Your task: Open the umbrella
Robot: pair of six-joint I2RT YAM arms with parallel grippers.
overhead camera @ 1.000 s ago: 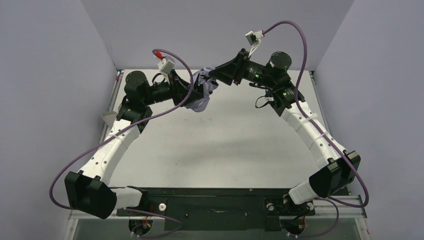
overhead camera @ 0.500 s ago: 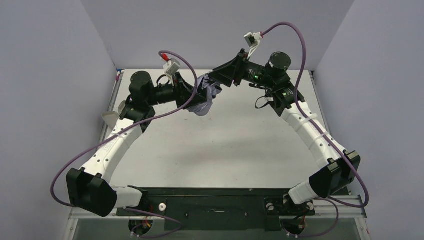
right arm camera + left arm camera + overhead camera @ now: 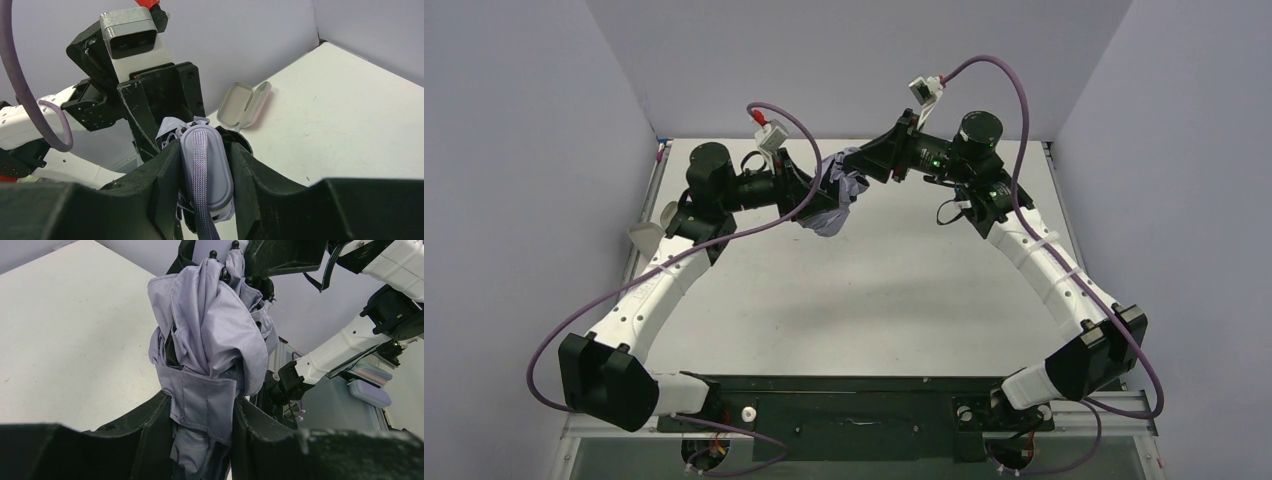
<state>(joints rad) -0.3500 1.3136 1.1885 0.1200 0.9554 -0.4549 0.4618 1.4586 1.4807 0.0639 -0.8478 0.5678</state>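
A white, matt surface [image 3: 874, 290] stands between three plain walls of pale grey-lilac colour: the back wall [image 3: 854, 60], the left wall [image 3: 514, 150] and the right wall [image 3: 1184, 150]. The light is soft and even, and it gives only faint shadows. A black plate [image 3: 874, 400] runs along the near edge.

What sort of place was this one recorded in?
Probably a lab test cell, not a home: a plain white table boxed by blank walls, where a robot's left end effector and right end effector both grip a folded umbrella.

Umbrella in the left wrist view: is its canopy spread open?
No, the umbrella is a bunched, folded bundle clamped between the left fingers.
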